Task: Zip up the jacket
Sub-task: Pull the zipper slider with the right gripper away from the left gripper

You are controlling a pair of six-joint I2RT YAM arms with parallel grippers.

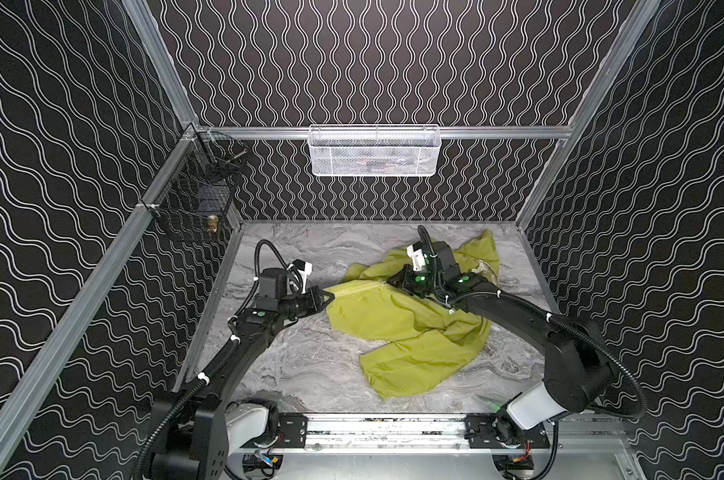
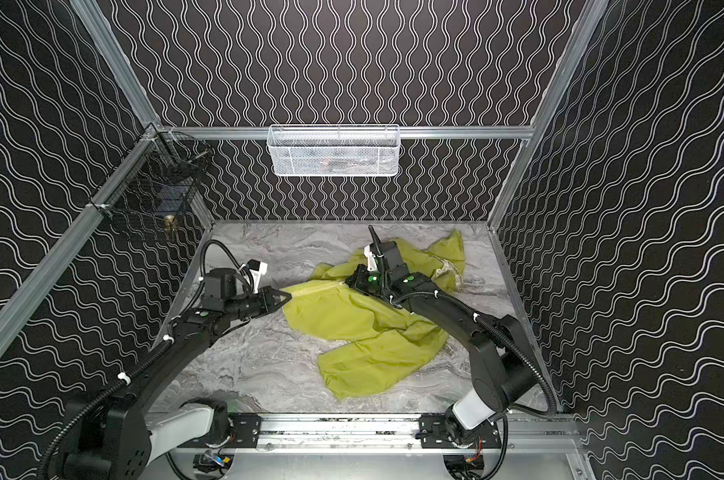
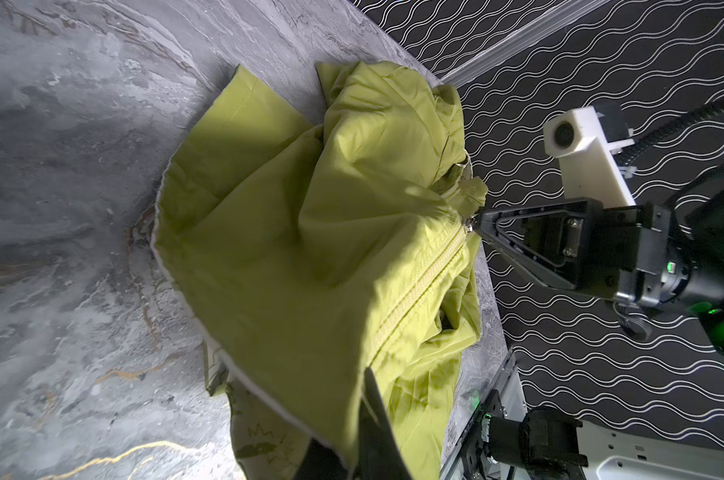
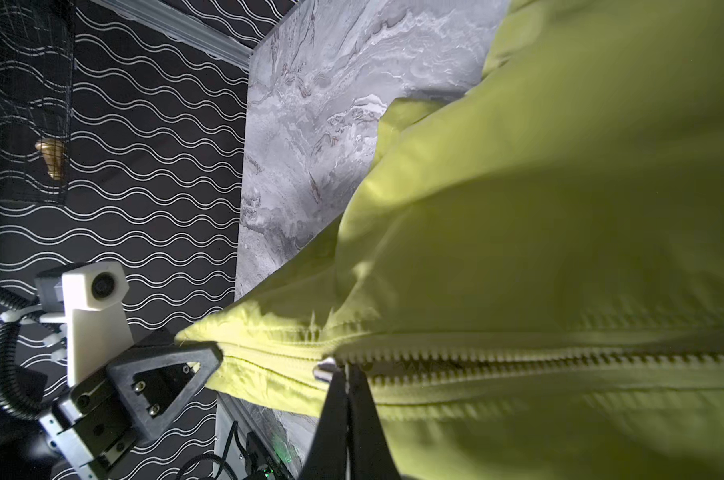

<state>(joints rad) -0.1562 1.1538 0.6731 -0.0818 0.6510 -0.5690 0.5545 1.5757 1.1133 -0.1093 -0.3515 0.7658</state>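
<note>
At the right gripper (image 4: 347, 376) tips: jaws closed tight on the silver zipper pull (image 4: 325, 368), a thin pinch only. Your left gripper (image 4: 212, 355) is also clamped shut, on the hem end of the jacket (image 1: 393, 328), well off on the closed side of the slider. The jacket lies bunched on the table (image 1: 293, 374), mostly under and behind your right arm. The zipper (image 4: 268, 353) looks meshed between the two grippers. Ahead of the slider the teeth (image 4: 518, 359) stand apart, though they're blurred.

Risks, my read:
- The pull slips out of the pinch if you drag off-axis.
- Slack fabric beside the track jams the slider.
- The left hold loses tension, so the jacket drags instead of zipping.
</note>
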